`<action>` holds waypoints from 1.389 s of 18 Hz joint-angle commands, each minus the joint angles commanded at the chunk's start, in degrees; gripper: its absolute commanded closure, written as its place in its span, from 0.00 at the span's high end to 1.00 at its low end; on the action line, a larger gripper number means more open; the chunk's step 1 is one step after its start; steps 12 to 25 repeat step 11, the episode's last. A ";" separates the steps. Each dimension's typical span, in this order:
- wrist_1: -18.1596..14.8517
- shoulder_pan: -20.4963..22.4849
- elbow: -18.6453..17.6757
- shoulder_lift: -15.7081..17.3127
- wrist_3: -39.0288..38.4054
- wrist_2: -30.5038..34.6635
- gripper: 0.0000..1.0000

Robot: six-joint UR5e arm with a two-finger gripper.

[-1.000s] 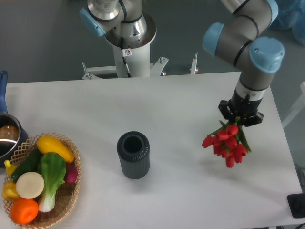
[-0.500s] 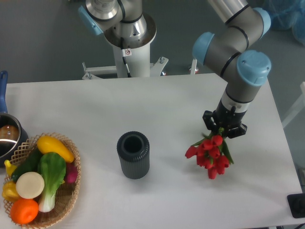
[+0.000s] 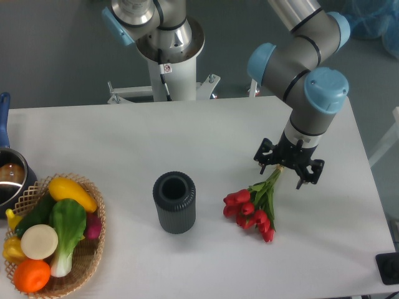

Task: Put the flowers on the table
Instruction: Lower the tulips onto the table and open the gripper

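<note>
— Where are the flowers [image 3: 252, 208] at this moment?

— Right of centre in the frame, lying on the table [image 3: 124, 137]. The red heads point toward the lower left, the green stems run up to the upper right.

— And the gripper [image 3: 288, 167]?

— Directly above the stem ends, hanging from the arm [image 3: 299, 68] that comes in from the top right. Its fingers [image 3: 264, 153] are spread wide apart, and the stems lie on the table below them. No finger touches the stems, and nothing looks clamped.

— So the flowers rest on their own?

— It looks that way; the heads lie flat against the white surface.

— What else is on the table?

— A dark ribbed vase [image 3: 174, 202] stands upright near the middle, just left of the flowers and apart from them. At the lower left there is a wicker basket [image 3: 93, 249] filled with vegetables. At the left edge, a pot [image 3: 11, 180] is partly cut off by the frame.

— Anything behind?

— A white robot base [image 3: 168, 62] stands at the top, beyond the far edge of the table.
</note>
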 joint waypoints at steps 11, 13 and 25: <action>2.30 6.68 -0.18 0.88 9.50 3.09 1.00; 2.30 6.68 -0.18 0.88 9.50 3.09 1.00; 2.30 6.68 -0.18 0.88 9.50 3.09 1.00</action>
